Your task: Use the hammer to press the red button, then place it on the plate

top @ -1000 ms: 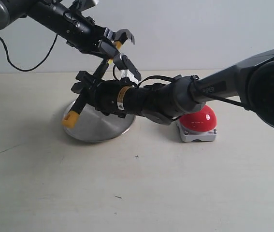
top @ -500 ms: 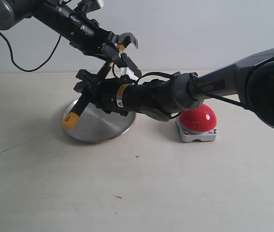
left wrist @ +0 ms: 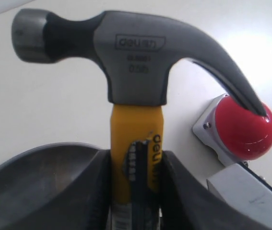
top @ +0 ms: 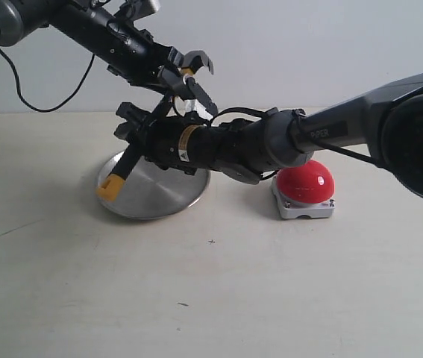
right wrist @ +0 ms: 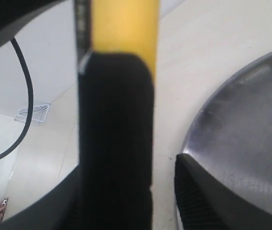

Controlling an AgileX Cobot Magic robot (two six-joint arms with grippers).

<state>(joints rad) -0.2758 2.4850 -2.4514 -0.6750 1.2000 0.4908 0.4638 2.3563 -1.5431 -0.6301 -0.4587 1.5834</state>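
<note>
The hammer [top: 151,119] hangs tilted above the plate [top: 159,200], head up and yellow end low over the plate's left rim. My left gripper [top: 181,80] is shut on its yellow neck [left wrist: 135,136] just below the dark head [left wrist: 131,52]. My right gripper [top: 130,125] reaches across from the right and stands open around the black handle [right wrist: 116,139]. One finger lies against the handle, and the other finger [right wrist: 200,196] is a gap away. The red button [top: 306,186] sits on its grey base to the right of the plate, untouched.
The right arm's forearm [top: 256,145] stretches low across the table, over the plate's right rim and in front of the button. A black cable [top: 39,104] hangs behind the left arm. The plate [right wrist: 251,134] lies beneath the right gripper.
The left gripper and the hammer head have barely moved. The right gripper has edged a little further along the handle.
</note>
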